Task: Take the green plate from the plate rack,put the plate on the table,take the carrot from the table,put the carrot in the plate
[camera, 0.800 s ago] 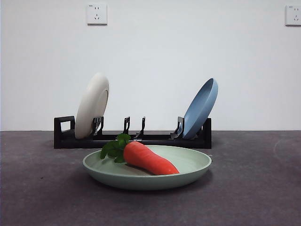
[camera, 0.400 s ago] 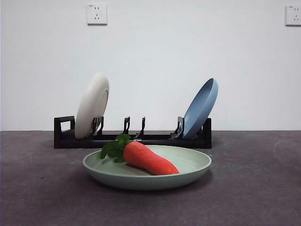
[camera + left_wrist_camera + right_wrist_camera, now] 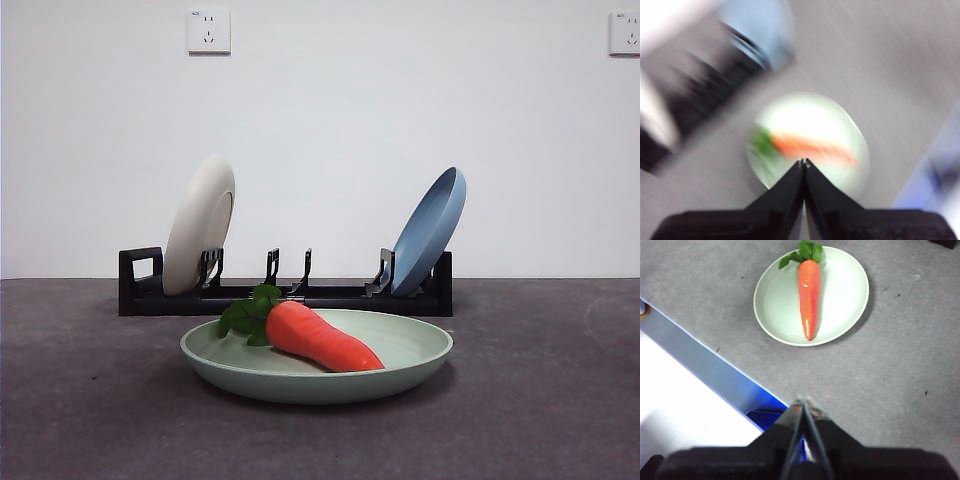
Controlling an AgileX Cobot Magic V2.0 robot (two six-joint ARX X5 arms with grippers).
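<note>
Carrot point(image 3: 320, 339) is lying flat in the green plate point(image 3: 410, 362), which sits on the table point(image 3: 90, 400) in front of the plate rack point(image 3: 330, 296), so I'd just keep both arms clear. Left wrist view is blurry, but the left gripper point(image 3: 803, 162) is clenched on nothing, above the plate. Right wrist view: right gripper point(image 3: 804, 402) pinched together too, carrot's long axis straight across the plate's middle, leaves at the far rim and tip pointing back at the gripper.
</note>
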